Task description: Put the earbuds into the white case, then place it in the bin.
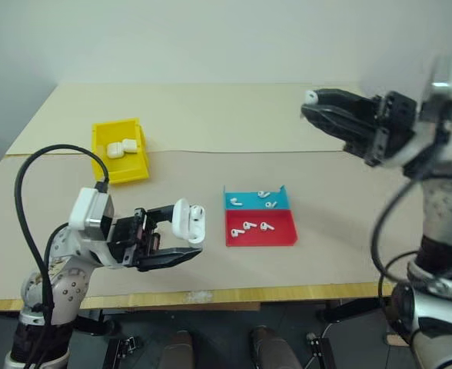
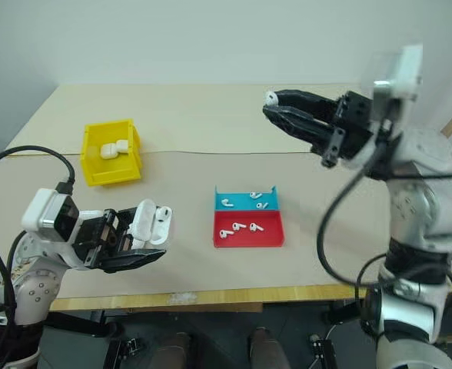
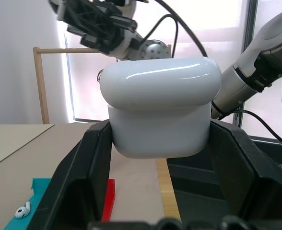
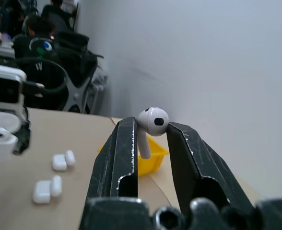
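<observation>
Now clamped in left end effector (image 1: 181,240), lower left: open case (image 1: 187,221), above table's (image 1: 318,254) front edge. Pinched in right end effector (image 2: 273,104), upper right, high over bare table: one earbud (image 2: 270,98). Upper left: bin (image 1: 120,171); centre: red tray (image 1: 284,238), blue tray (image 1: 249,201), more earbuds (image 1: 247,226).

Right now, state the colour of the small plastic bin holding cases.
Bright yellow bin; left eye view.

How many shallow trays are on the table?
2: the blue tray and the red tray, touching it on the side nearer the robot. None seems hidden.
</observation>
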